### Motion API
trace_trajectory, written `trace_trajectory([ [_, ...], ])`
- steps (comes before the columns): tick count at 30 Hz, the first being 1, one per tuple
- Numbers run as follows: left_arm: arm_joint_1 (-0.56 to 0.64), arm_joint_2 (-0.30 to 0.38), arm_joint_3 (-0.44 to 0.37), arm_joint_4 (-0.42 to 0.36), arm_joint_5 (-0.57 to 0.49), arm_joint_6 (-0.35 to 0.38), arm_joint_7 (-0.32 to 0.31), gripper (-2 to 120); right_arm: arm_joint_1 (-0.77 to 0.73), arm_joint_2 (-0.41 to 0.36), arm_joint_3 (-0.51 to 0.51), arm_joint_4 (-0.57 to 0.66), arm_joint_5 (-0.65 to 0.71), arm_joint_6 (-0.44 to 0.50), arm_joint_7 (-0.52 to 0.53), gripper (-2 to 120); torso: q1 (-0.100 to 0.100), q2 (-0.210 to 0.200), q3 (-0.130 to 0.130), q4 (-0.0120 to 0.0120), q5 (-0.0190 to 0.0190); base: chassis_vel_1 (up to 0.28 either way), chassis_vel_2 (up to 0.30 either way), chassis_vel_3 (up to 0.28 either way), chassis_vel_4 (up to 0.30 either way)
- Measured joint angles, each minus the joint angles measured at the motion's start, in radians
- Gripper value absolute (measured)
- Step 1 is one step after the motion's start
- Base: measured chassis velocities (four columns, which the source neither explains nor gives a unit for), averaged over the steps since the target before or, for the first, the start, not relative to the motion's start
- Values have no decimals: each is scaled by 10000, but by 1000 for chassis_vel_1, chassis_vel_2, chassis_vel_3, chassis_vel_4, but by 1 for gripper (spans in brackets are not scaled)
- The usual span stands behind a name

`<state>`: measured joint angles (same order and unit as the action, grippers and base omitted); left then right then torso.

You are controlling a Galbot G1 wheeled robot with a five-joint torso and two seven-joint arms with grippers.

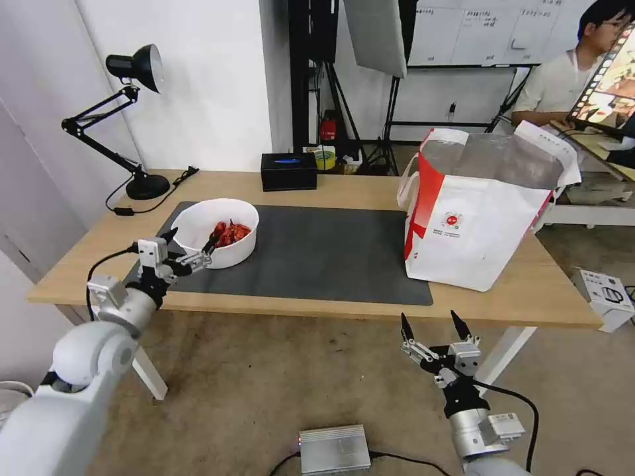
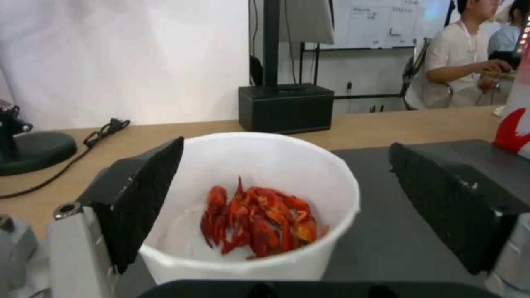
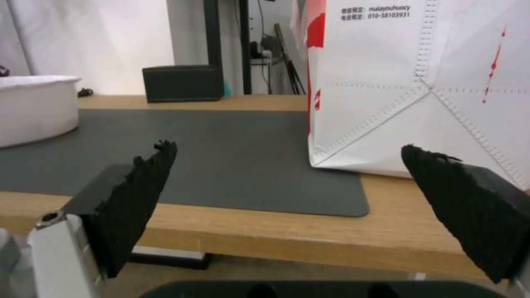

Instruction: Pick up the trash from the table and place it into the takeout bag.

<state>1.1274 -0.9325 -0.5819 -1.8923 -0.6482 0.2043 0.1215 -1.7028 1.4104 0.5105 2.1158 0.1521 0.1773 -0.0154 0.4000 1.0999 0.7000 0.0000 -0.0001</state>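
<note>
The trash in view is a white bowl (image 1: 221, 235) holding red shells (image 2: 256, 219), standing on the left end of the dark grey mat (image 1: 331, 254) on the table (image 1: 344, 188). My left gripper (image 1: 192, 241) is open at the bowl's near rim. In the left wrist view (image 2: 285, 145) one finger pad (image 2: 140, 198) lies against the rim and the other stands apart over the mat. The takeout bag (image 1: 476, 231) stands open at the table's right end. My right gripper (image 1: 431, 324) hangs open in front of the table's front edge, facing the bag (image 3: 420, 82).
A black box (image 1: 288, 171) sits at the table's back edge, and a tape roll is behind the table. A black desk lamp (image 1: 135, 119) stands at the back left. On the floor lie a silver box (image 1: 334, 449) and a white device (image 1: 605, 294).
</note>
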Motion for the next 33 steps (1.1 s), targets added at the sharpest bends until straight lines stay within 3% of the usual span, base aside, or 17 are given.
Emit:
trace_trajectory([
  [9,-1308,694,857,810,-592,461,-237,100,0,0,0,0,1,0,0,100,0,0,0,1,0,0,0,0,0],
  [15,-2852,1031,1900,1955,-632,960,-311,100,0,0,0,0,1,-1,0,100,1,0,1,-1,1,0,0,0,0],
  [23,-4471,1140,3032,3196,-571,1717,-298,100,1,0,1,0,1,0,0,100,0,0,1,0,2,0,0,0,0],
  [26,-5512,1102,3932,3998,-413,2156,-259,100,1,0,0,0,1,0,0,100,1,0,1,-1,0,0,0,0,0],
  [33,-6538,1068,4481,4845,-543,2840,-448,100,0,0,0,0,1,0,-1,100,1,0,-1,-1,1,0,0,0,0],
])
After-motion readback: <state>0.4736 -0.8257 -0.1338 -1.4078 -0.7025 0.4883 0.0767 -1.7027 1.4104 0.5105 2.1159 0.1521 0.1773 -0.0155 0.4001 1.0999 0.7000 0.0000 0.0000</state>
